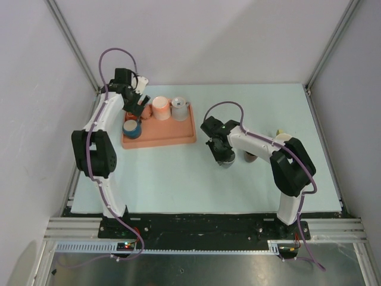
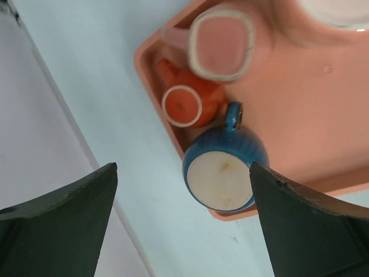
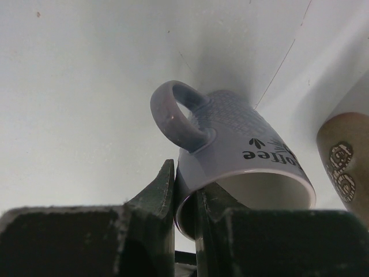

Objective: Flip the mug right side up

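A pale lavender mug (image 3: 242,144) with black "coffee" lettering is tilted, its mouth facing the right wrist camera and its handle to the upper left. My right gripper (image 3: 184,190) is shut on its rim, one finger outside the wall and one inside. In the top view this gripper (image 1: 222,154) holds the mug (image 1: 226,161) just over the mat, right of centre. My left gripper (image 1: 136,107) is open and empty above the left end of the orange tray (image 1: 172,136). In the left wrist view it (image 2: 182,166) hovers over a blue mug (image 2: 222,179).
The tray (image 2: 311,115) also holds a small orange mug (image 2: 187,107) and a pink mug (image 2: 222,45); a grey mug (image 1: 180,109) stands at its back. A brown patterned mug (image 3: 346,167) stands close right of the held mug. A beige mug (image 1: 283,136) sits farther right.
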Action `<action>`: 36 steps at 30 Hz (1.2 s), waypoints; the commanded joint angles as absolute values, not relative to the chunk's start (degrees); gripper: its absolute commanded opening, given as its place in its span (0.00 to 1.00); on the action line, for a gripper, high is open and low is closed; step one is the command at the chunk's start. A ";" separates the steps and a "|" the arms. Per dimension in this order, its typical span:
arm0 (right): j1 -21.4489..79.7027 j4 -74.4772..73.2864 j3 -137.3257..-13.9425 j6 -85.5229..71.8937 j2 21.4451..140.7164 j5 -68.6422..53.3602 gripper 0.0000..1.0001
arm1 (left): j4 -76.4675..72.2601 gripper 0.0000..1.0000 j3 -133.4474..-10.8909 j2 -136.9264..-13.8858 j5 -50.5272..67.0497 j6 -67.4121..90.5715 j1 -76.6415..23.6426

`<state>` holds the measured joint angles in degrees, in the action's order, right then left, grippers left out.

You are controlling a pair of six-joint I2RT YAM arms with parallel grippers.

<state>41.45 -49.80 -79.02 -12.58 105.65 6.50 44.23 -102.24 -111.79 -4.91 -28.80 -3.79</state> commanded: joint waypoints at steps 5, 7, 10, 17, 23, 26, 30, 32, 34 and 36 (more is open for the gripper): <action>40.65 -47.43 -78.37 -14.75 106.11 7.01 0.28 | 43.91 0.97 -98.18 -111.71 -2.40 -22.88 -2.70; 40.66 -47.41 -77.95 -14.80 105.91 6.96 0.34 | 43.92 0.92 -98.24 -112.52 -0.95 -25.63 -2.90; 40.61 -47.50 -77.53 -15.29 105.06 6.97 0.47 | 43.88 0.86 -99.36 -114.04 -0.93 -29.09 -3.55; 40.93 -48.01 -77.43 -15.97 101.97 7.79 0.58 | 43.94 0.65 -103.11 -118.69 -3.24 -34.16 -4.57; 40.87 -48.89 -77.43 -15.54 100.63 9.02 0.58 | 43.97 0.56 -102.16 -120.20 -3.17 -34.66 -5.70; 40.72 -49.35 -77.44 -15.19 100.33 9.71 0.59 | 44.10 0.55 -99.18 -118.88 -1.91 -35.06 -6.20; 40.32 -49.56 -77.43 -15.02 99.97 9.92 0.59 | 44.14 0.54 -93.10 -115.01 1.46 -38.19 -7.62; 40.07 -49.44 -77.48 -14.87 99.90 9.82 0.59 | 44.39 0.53 -91.57 -113.63 3.51 -39.39 -7.95; 39.86 -49.40 -77.46 -14.70 99.73 9.71 0.59 | 45.13 0.53 -91.07 -112.63 5.58 -40.48 -7.99; 39.72 -49.57 -77.46 -14.57 99.59 9.79 0.59 | 45.74 0.52 -90.84 -111.72 6.84 -42.13 -8.06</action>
<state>40.23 -49.10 -77.34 -14.87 102.17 8.58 43.00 -91.72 -116.71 1.78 -38.24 -7.62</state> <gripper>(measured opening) 0.589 0.527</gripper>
